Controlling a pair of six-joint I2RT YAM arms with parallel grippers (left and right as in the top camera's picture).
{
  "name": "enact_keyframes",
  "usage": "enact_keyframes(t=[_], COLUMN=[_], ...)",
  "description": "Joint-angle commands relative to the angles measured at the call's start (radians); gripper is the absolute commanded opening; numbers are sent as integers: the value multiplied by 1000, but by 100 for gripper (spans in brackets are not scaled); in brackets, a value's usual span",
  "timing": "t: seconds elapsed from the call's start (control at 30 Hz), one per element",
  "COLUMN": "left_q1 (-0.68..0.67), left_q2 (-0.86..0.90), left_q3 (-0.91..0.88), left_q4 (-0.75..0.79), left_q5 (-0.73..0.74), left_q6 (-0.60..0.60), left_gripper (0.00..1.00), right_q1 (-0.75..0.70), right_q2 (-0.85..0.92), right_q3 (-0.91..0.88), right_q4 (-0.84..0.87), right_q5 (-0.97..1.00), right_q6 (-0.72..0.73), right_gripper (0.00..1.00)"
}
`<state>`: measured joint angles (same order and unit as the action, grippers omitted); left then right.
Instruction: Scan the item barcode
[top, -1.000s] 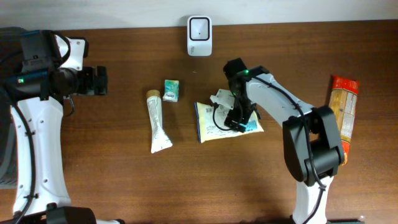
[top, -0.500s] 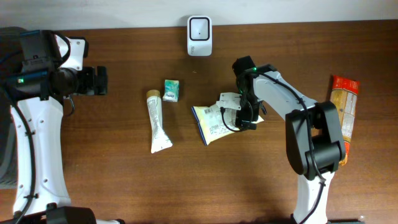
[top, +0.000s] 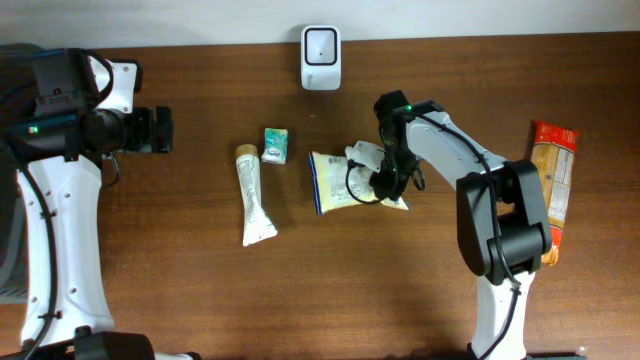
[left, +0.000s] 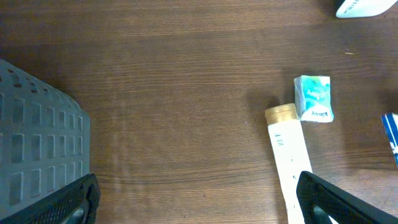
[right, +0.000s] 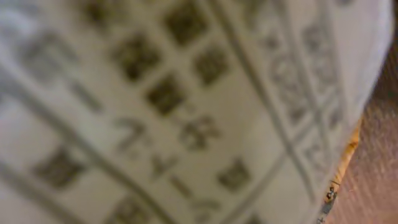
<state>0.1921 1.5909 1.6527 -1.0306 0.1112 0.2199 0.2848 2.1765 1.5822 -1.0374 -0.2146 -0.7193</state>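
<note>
A pale yellow pouch (top: 335, 183) with a blue edge and a printed label lies at the table's middle. My right gripper (top: 385, 183) is down at its right end and shut on the pouch. Blurred label print (right: 186, 112) fills the right wrist view, so the fingers are hidden there. The white scanner (top: 320, 57) stands at the back edge, behind and left of the pouch. My left gripper (top: 160, 130) hovers far left, open and holding nothing; its dark fingertips (left: 68, 205) frame bare wood in the left wrist view.
A white tube (top: 255, 195) and a small teal packet (top: 276, 145) lie left of the pouch; both show in the left wrist view, tube (left: 289, 155) and packet (left: 314, 98). An orange snack bag (top: 552, 190) lies far right. A grey basket (left: 31, 155) is at the left.
The pouch has slid left and turned under the right gripper, which has shifted slightly and gone from open to shut. The left arm has not moved.
</note>
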Motion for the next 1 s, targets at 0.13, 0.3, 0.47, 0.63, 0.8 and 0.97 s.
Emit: enact_keyframes(t=[0.13, 0.3, 0.47, 0.63, 0.8, 0.97], left_q1=[1, 1, 1, 1, 1, 1], left_q2=[-24, -24, -24, -24, -24, -24], left_q3=[1, 1, 1, 1, 1, 1], left_q4=[0, 0, 0, 0, 0, 0], left_q5=[-4, -4, -4, -4, -4, -4], left_q6=[13, 13, 13, 13, 13, 13], left_gripper=[99, 99, 99, 99, 99, 99], right_q1=[2, 2, -13, -77, -73, -71], right_q2=[66, 34, -21, -36, -36, -36], right_q3=[-14, 151, 361, 251, 148, -41], right_q4=[10, -121, -296, -282, -143, 80], right_q5=[-10, -10, -11, -134, -159, -156], right_q6=[267, 363, 603, 819, 826, 947], right_gripper=[4, 61, 100, 99, 99, 98])
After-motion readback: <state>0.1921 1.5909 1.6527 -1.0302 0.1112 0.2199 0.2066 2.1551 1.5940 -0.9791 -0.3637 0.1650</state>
